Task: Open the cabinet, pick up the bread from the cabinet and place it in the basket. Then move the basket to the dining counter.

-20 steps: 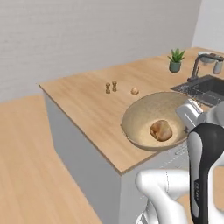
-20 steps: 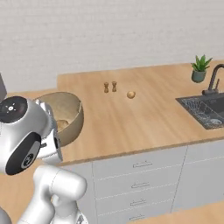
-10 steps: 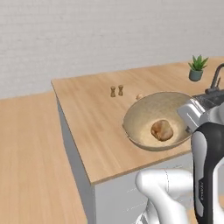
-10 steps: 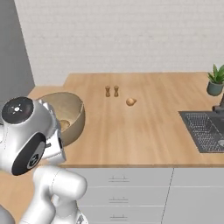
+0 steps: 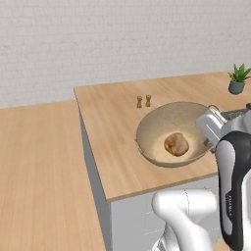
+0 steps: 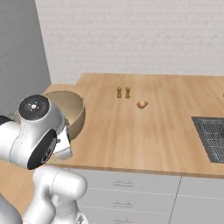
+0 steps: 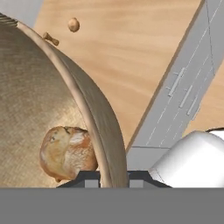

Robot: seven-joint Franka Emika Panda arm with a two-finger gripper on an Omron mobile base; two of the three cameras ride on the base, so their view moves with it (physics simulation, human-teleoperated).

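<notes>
My gripper (image 7: 107, 177) is pinched narrow on the rim of the basket (image 5: 162, 128), one finger inside the wall and one outside. The bread (image 5: 176, 144) sits loose in the bottom of the basket, just inside the rim from my fingers.

I judge the basket to be light and fairly stiff, but wide, so held at one edge it will want to tip away from me. The woven rim looks rough enough not to slip. The bread could roll if I tilt, so I would keep the bowl level.

Under the basket is a light-wood counter (image 5: 112, 147) with grey sides and drawer fronts (image 6: 131, 192). On it, well apart from the basket, stand two small wooden shakers (image 6: 123, 92) and a small round ball (image 6: 141, 104), with a potted plant (image 5: 238, 79) at the far corner and a sink (image 6: 212, 138) to the right. A white brick wall (image 5: 122, 39) runs behind, and wood floor (image 5: 39, 171) lies to the left.
</notes>
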